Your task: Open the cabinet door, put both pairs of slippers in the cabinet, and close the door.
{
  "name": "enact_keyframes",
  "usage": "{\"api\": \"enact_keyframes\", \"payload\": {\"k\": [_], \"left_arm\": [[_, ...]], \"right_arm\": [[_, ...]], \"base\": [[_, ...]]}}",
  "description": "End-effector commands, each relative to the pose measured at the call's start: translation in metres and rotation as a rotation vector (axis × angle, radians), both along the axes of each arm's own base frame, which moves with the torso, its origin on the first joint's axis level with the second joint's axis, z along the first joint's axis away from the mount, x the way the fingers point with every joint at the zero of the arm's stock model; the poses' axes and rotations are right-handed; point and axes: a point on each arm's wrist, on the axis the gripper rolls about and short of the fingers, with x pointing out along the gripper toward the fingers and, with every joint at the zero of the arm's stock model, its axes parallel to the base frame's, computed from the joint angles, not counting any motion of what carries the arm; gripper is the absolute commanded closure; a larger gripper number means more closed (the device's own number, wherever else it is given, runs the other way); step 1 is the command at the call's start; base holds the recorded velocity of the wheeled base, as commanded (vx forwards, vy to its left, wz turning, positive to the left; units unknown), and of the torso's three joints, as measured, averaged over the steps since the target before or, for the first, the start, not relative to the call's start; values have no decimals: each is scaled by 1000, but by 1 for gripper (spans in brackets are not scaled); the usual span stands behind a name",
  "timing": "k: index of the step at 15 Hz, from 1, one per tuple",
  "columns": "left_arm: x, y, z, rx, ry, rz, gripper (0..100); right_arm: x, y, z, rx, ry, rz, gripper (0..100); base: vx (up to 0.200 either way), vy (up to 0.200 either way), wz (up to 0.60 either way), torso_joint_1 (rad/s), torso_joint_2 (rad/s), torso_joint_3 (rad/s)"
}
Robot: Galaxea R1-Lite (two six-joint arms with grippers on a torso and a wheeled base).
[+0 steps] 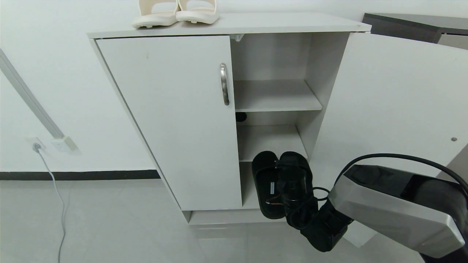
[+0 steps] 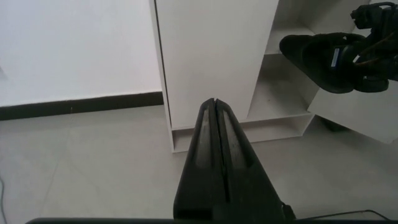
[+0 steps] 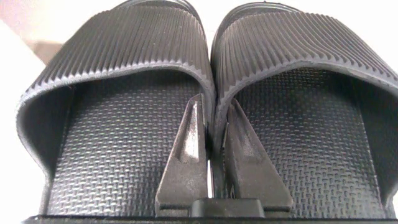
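Observation:
The white cabinet has its right door swung open and its left door closed. My right gripper is shut on the pair of black slippers, pinching their inner edges together, and holds them in front of the lowest compartment. From the left wrist, the black slippers hang by the open cabinet side. A cream pair of slippers rests on the cabinet top. My left gripper is shut, well above the floor in front of the cabinet.
Two bare shelves sit above the bottom compartment. A metal handle is on the left door. A wall socket with a grey cable is at the left. A dark unit stands at the back right.

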Motion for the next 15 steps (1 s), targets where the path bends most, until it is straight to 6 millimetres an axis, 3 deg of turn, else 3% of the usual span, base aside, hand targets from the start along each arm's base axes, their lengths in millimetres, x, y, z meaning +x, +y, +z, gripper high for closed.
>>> {"api": "enact_keyframes", "payload": {"k": [1, 5, 9, 15], "left_arm": [[0, 0, 0, 0, 1, 0, 100], [0, 0, 0, 0, 1, 0, 100], [0, 0, 0, -1, 1, 0, 100], [0, 0, 0, -4, 2, 4, 100]], "right_arm": [[0, 0, 0, 0, 0, 0, 100], [0, 0, 0, 2, 0, 6, 100], [7, 6, -3, 19, 4, 88, 100], [58, 10, -2, 8, 25, 34, 100]], "base": [[200, 0, 0, 2, 12, 2], [200, 0, 0, 4, 2, 5], [0, 0, 0, 0, 0, 0], [0, 0, 0, 0, 0, 0]]}}
